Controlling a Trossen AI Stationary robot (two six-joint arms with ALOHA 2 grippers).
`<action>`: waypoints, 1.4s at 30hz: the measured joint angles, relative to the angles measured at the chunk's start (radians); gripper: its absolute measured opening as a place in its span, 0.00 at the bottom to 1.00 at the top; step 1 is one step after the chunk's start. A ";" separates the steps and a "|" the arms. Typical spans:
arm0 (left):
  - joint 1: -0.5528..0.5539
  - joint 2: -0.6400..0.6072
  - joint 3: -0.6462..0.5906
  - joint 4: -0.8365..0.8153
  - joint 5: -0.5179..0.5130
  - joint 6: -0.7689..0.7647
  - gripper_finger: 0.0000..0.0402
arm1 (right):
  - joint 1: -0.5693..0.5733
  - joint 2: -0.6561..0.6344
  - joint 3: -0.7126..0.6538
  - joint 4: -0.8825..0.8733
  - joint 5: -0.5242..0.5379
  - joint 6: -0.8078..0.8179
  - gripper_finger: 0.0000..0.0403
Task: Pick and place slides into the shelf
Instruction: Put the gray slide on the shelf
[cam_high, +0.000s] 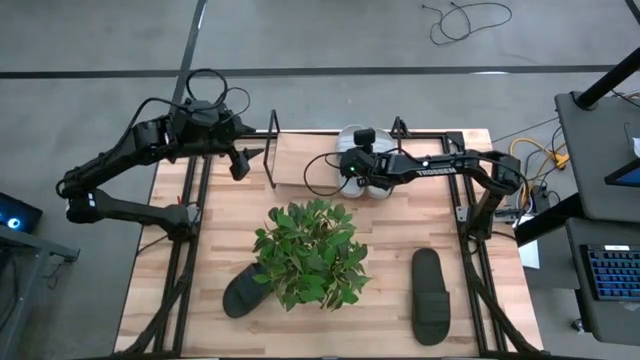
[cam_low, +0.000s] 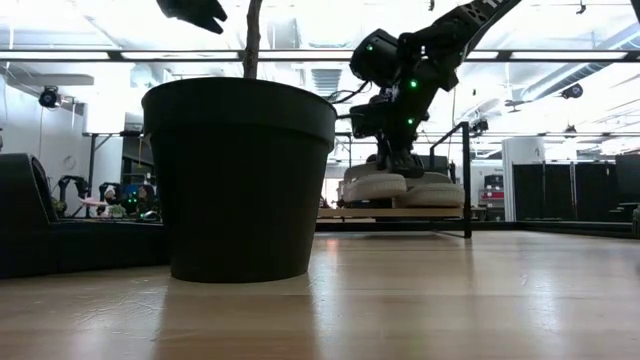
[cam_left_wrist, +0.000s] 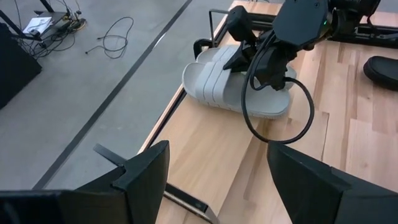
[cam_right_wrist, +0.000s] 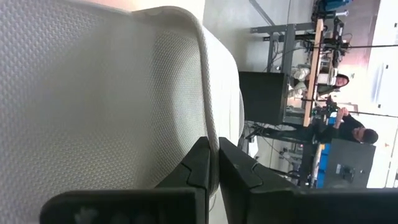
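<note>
Two light grey slides (cam_high: 372, 182) lie side by side on the shelf (cam_high: 272, 150), at the table's far edge between its upright loop ends. They also show in the left wrist view as grey slides (cam_left_wrist: 214, 87) and in the low view as grey slides (cam_low: 400, 186). My right gripper (cam_high: 356, 172) stands over them, shut on one. One black slide (cam_high: 431, 295) lies near the table's near right corner. The other black slide (cam_high: 243, 291) is partly under the plant's leaves. My left gripper (cam_high: 240, 162) hangs open left of the shelf, touching nothing. My right gripper (cam_right_wrist: 214, 149) pinches a thin edge of a grey slide's strap (cam_right_wrist: 208, 93) between its two fingers, one finger on each side of it. It comes from above, at a slant. The slide's sole rests on the shelf's board (cam_low: 390, 212) next to the other grey slide.
A leafy plant (cam_high: 312, 252) in a black pot (cam_low: 240, 180) stands mid-table and blocks much of the low view. Black frame rails (cam_high: 187, 230) run along both table sides. Bare wood lies between the plant and the right black slide. People sit at desks in the room beyond (cam_right_wrist: 348, 124).
</note>
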 joint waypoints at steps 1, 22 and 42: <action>0.000 0.000 -0.002 0.000 0.000 0.000 0.64 | 0.000 0.000 -0.007 0.002 0.000 0.000 0.03; 0.000 -0.014 0.000 0.035 -0.004 0.000 0.64 | -0.018 0.002 -0.021 0.009 0.003 0.042 0.03; 0.000 -0.020 -0.001 0.032 -0.004 0.000 0.64 | 0.003 -0.024 -0.021 -0.008 0.037 0.034 0.33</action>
